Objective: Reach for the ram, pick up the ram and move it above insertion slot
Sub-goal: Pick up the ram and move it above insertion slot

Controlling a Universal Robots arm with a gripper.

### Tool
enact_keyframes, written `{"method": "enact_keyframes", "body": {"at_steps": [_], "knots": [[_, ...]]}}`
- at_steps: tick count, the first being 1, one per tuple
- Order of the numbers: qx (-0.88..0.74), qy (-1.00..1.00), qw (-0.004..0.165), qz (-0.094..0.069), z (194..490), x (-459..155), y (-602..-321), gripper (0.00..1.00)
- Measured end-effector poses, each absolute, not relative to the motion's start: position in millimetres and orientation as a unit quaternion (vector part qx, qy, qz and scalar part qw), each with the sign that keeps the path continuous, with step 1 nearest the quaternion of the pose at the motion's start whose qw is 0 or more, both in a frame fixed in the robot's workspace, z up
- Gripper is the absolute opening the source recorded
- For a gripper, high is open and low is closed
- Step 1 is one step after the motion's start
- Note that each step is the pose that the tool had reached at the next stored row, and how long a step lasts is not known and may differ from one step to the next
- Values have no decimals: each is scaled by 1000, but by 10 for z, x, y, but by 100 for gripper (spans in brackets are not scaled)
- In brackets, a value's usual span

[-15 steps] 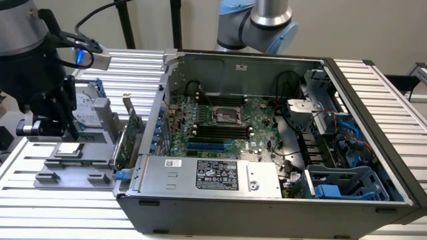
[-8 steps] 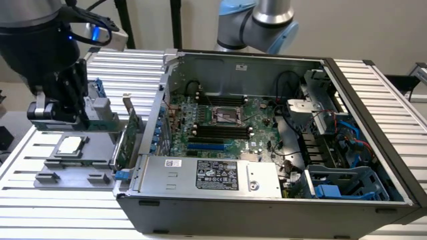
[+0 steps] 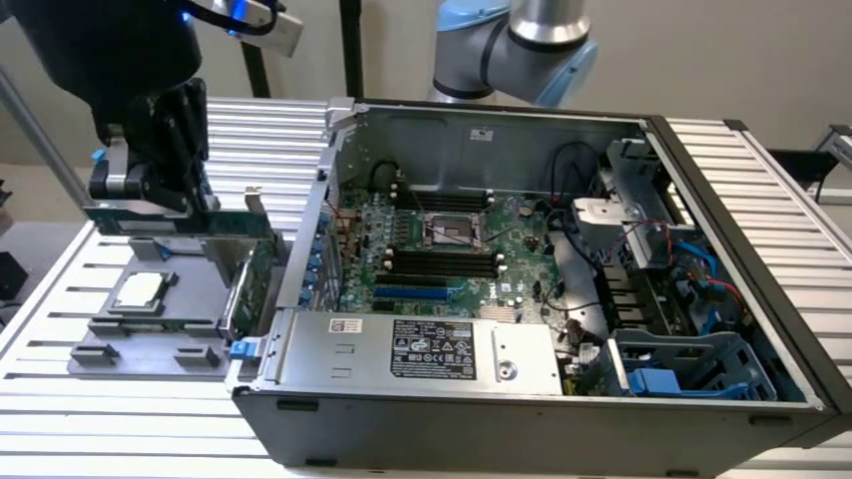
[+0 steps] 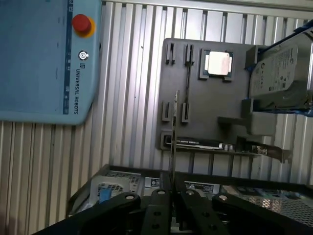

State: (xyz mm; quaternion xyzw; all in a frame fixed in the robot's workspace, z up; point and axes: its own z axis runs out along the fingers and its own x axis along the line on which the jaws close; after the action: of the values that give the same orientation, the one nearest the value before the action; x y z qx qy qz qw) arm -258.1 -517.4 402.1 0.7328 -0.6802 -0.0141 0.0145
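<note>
The gripper [image 4: 171,198] is closed down to a narrow gap on the ram [image 4: 173,142], which the wrist view shows edge-on as a thin strip running up from between the black fingers [image 4: 157,208]. In the exterior view the gripper [image 3: 150,205] sits at the upper left of the frame, holding the ram [image 3: 147,222] as a long green strip lifted clear above the grey fixture tray [image 3: 160,319] on the slatted table [image 3: 80,399], with open air between the strip and the tray. The tray holds a square processor [image 3: 140,289] in one recess and an upright green expansion card [image 3: 246,279] along the edge nearest the computer case [image 3: 533,399]; in the wrist view a hard drive [image 4: 281,73] rests at the tray's corner, partly cut off by the frame edge. The case lies open towards the exterior view's right, close beside the ram, its raised metal wall standing between the tray and the motherboard [image 3: 440,249], where dark memory slots [image 3: 440,264] lie below the processor socket. A blue teach pendant [image 4: 44,58] lies on the table in the upper left of the wrist view. The robot arm [image 3: 520,50] rises behind the case, cut off by the top edge.
</note>
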Motion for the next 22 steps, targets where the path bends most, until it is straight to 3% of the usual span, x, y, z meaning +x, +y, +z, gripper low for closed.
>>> {"method": "enact_keyframes", "body": {"at_steps": [7,22], "knots": [[733,-680,15,-15,4181,-2263,-5173,14],[733,-680,15,-15,4219,-1582,-5153,14]]}}
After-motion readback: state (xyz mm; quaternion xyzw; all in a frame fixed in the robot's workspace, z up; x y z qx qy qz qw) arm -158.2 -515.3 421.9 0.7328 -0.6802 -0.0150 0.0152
